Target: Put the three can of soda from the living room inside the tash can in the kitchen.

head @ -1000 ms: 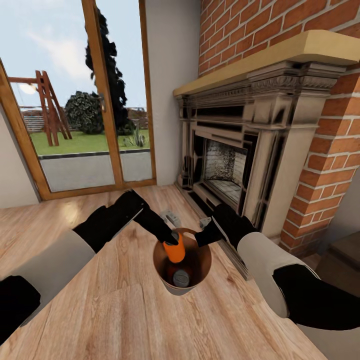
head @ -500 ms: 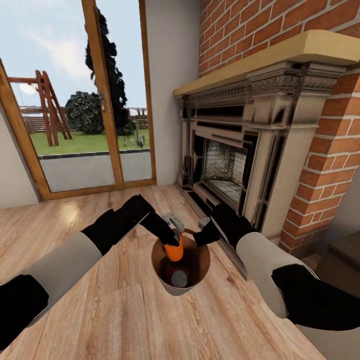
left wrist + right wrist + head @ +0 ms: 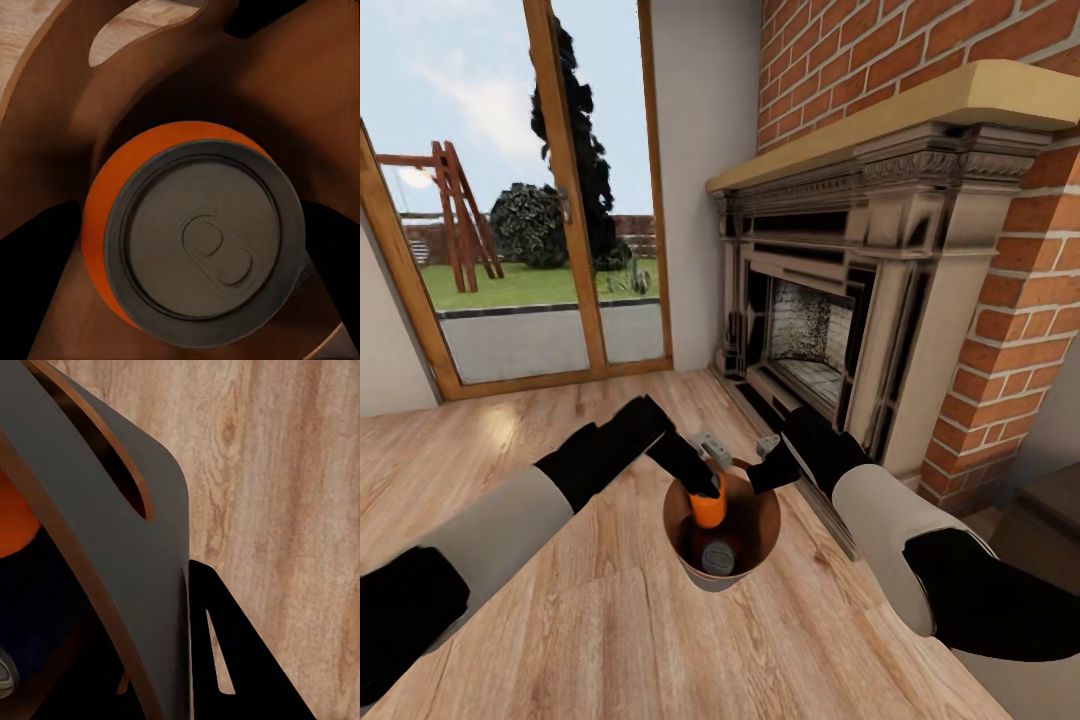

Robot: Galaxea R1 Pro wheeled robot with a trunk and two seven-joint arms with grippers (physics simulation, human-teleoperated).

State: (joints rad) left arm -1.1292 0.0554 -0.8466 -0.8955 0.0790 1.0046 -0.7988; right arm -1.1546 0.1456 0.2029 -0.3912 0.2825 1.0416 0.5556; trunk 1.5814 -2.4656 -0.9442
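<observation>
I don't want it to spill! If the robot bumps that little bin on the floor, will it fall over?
Probably it could tip. The bin looks narrower at the bottom than at its rim. It stands on smooth wood floor, so it may slide first. The orange can and another can inside may steady it.

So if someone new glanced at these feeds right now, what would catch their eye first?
Probably the orange can, held upright by the left gripper in the mouth of the bin, which stands on the wood floor before the fireplace. A second, darker can already lies in the bin. The right gripper is at the bin's rim; its wrist view shows the grey wall close up.
</observation>
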